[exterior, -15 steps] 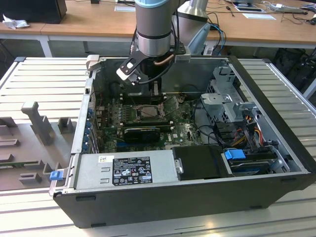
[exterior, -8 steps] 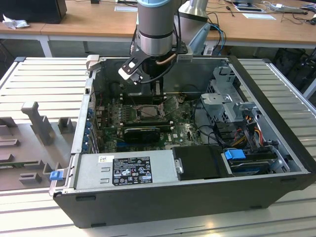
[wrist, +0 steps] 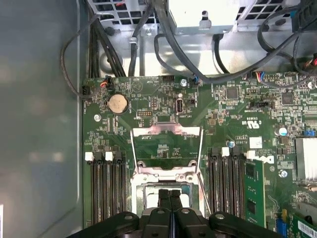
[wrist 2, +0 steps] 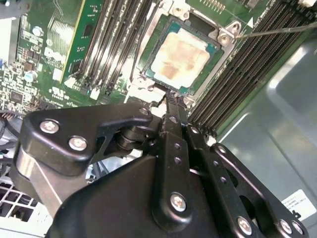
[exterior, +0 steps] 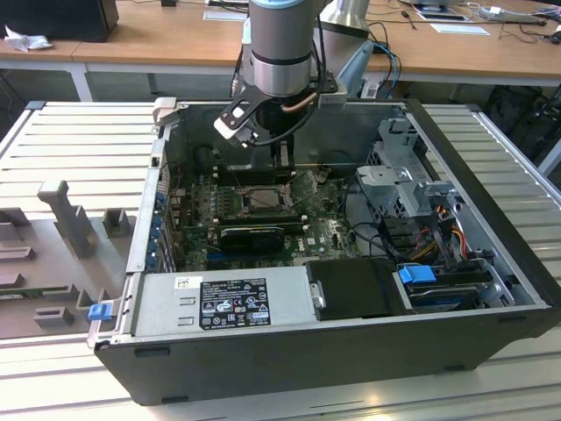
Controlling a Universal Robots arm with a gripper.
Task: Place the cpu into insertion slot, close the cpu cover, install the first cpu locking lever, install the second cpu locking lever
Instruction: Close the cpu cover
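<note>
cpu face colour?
The cpu is pale silver with a tan blotch; second wrist view shows it best.

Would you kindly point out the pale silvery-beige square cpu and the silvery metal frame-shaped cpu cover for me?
Pale silvery-beige square cpu (wrist 2: 181, 57): second wrist view, middle of its face.
Silvery metal frame-shaped cpu cover (wrist: 168, 130): first wrist view, bar at its free end.

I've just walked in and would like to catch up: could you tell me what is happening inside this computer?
The robot's gripper reaches down into the open computer case, its fingers closed together at the edge of the socket. The chip already lies in the socket. The cover frame is swung open beside it, not yet closed over the chip.
</note>
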